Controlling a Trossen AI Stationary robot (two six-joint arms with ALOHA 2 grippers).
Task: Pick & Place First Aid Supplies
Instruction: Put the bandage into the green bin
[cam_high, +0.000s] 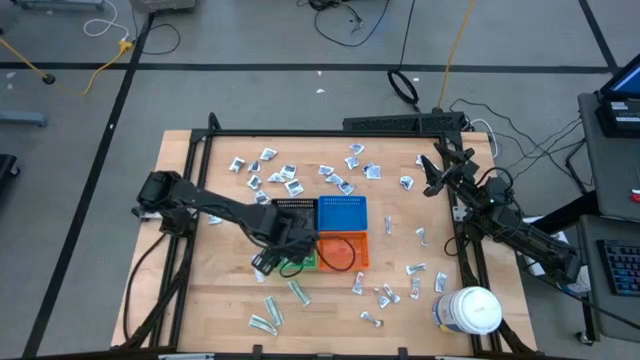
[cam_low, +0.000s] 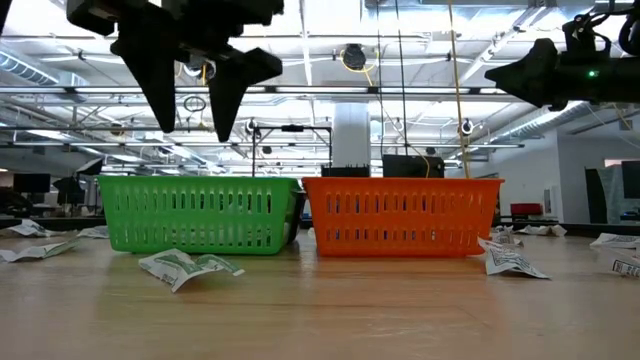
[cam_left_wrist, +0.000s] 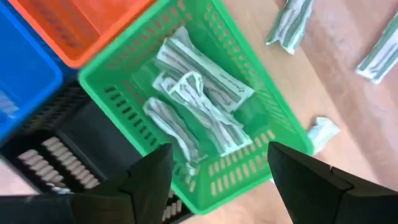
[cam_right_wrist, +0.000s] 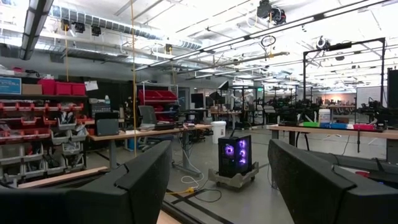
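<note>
My left gripper (cam_left_wrist: 217, 180) hangs open, pointing down, right above the green bin (cam_left_wrist: 249, 81), with nothing between its fingers; the low view shows it (cam_low: 192, 100) well clear of the bin's rim. Several long white wrapped packets (cam_left_wrist: 199, 106) lie inside the green bin on its floor. More first aid supplies lie flat on the table: squarish packets at the far side (cam_high: 280, 175), small ones near the front right (cam_high: 385, 295), long strips at the front (cam_high: 270, 315). My right gripper (cam_right_wrist: 217, 180) waits open at the table's right edge (cam_high: 435, 175), raised and pointing into the room.
Four small bins stand together mid-table: black (cam_high: 293, 210), blue (cam_high: 342, 214), orange (cam_high: 345, 250) and the green one (cam_high: 303, 264). A large white round jar (cam_high: 470, 310) lies at the front right corner. A crumpled packet (cam_low: 185, 267) lies in front of the green bin.
</note>
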